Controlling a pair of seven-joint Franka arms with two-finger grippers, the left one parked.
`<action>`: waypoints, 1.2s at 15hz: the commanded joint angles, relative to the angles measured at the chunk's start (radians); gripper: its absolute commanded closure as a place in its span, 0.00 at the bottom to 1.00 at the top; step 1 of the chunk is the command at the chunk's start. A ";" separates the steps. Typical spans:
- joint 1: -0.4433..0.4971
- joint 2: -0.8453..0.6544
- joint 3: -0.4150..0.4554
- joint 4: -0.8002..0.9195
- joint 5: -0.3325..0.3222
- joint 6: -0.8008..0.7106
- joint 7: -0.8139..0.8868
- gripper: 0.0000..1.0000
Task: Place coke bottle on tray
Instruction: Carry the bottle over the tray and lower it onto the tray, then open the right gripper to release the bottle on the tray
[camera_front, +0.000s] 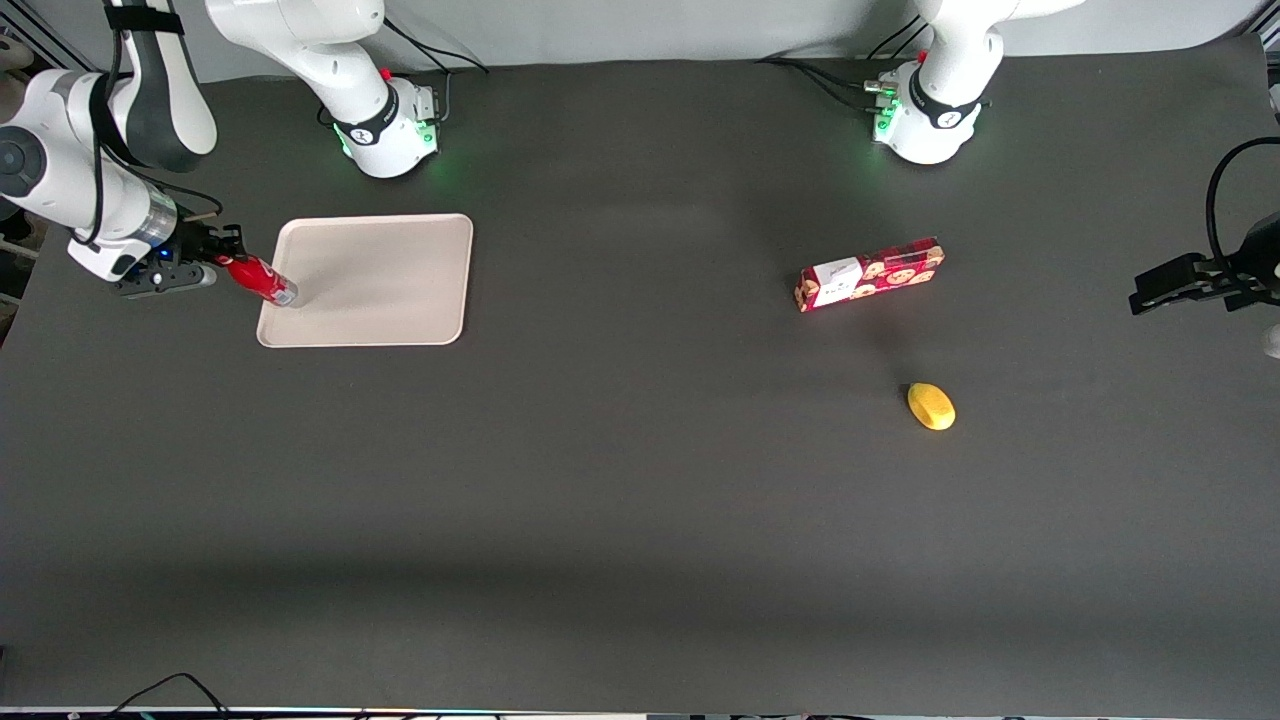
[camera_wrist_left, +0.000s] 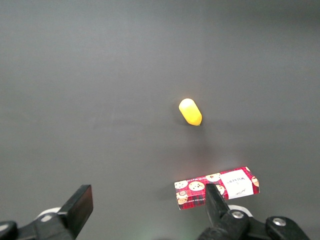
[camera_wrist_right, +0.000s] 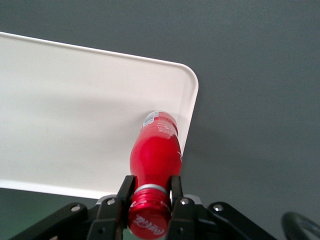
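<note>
My right gripper (camera_front: 226, 262) is shut on the neck of the coke bottle (camera_front: 259, 279), a slim red bottle with a red cap and silvery base. The bottle is tilted, its base over the edge of the beige tray (camera_front: 390, 280) at the working arm's end of the table. In the right wrist view the fingers (camera_wrist_right: 124, 191) clamp the bottle (camera_wrist_right: 156, 157) just under its cap, and its base is at the tray's (camera_wrist_right: 70, 125) rim near a rounded corner. I cannot tell whether the base touches the tray.
A red cookie box (camera_front: 868, 274) lies toward the parked arm's end of the table, with a yellow lemon-like object (camera_front: 931, 406) nearer the front camera. Both also show in the left wrist view, the box (camera_wrist_left: 217, 187) and the yellow object (camera_wrist_left: 190, 112).
</note>
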 joint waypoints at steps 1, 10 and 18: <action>0.002 0.034 -0.011 0.015 -0.021 0.031 -0.021 1.00; 0.007 0.072 -0.020 0.019 -0.009 0.060 -0.012 0.23; 0.019 0.059 0.023 0.188 0.067 -0.059 0.000 0.00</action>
